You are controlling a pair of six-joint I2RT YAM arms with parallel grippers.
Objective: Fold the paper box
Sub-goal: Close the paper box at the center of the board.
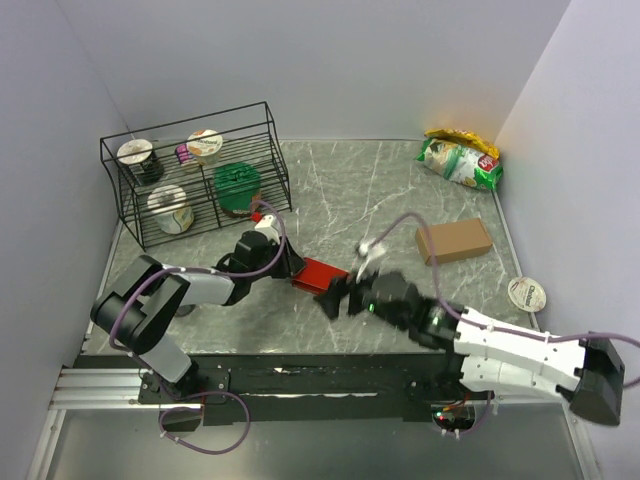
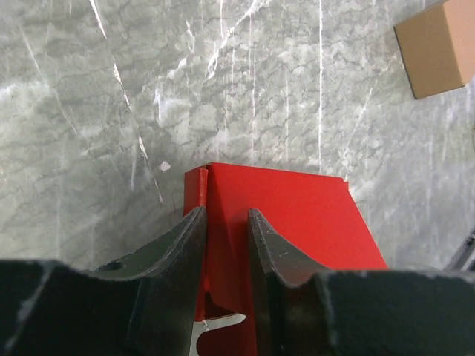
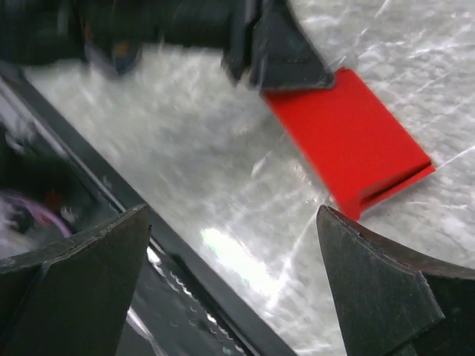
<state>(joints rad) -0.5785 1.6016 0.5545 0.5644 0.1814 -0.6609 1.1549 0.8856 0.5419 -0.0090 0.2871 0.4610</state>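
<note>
One paper box (image 1: 322, 273) flat, long axis left-right, left pincer (image 2: 225, 219) clamping end.

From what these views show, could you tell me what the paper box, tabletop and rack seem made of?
Paper box: thin red card, matte, with sharp creases and a slim cut edge. Tabletop: grey marble-look surface, veined and glossy; possibly laminate. Rack: thin black wire, probably coated metal.

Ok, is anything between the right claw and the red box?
Nothing visible. The open right claw faces the box with only table between them; the left claw grips the box's other end.
</note>
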